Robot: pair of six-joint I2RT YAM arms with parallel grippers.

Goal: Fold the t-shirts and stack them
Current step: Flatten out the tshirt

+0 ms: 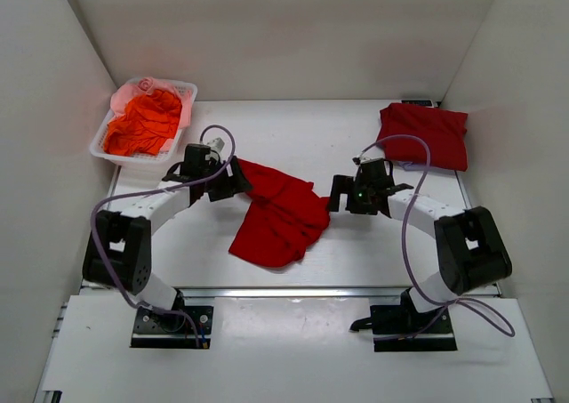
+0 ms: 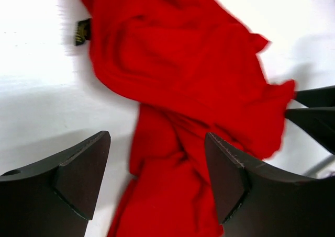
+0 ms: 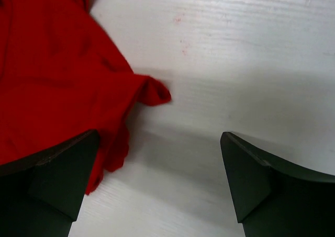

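Observation:
A crumpled deep-red t-shirt [image 1: 280,214] lies in the middle of the table. My left gripper [image 1: 238,180] is open at its upper left corner; in the left wrist view the shirt [image 2: 183,90] lies between and beyond the open fingers [image 2: 222,174]. My right gripper [image 1: 339,194] is open just right of the shirt; in the right wrist view the shirt's edge [image 3: 57,90] lies by the left finger [image 3: 57,179], over bare table. A folded red t-shirt [image 1: 425,133] lies at the back right. More shirts, looking orange-red [image 1: 142,123], fill the basket.
The white lattice basket [image 1: 188,92] stands at the back left with a pink cloth [image 1: 129,92] at its rim. White walls close in the table on three sides. A small dark object [image 1: 418,102] lies behind the folded shirt.

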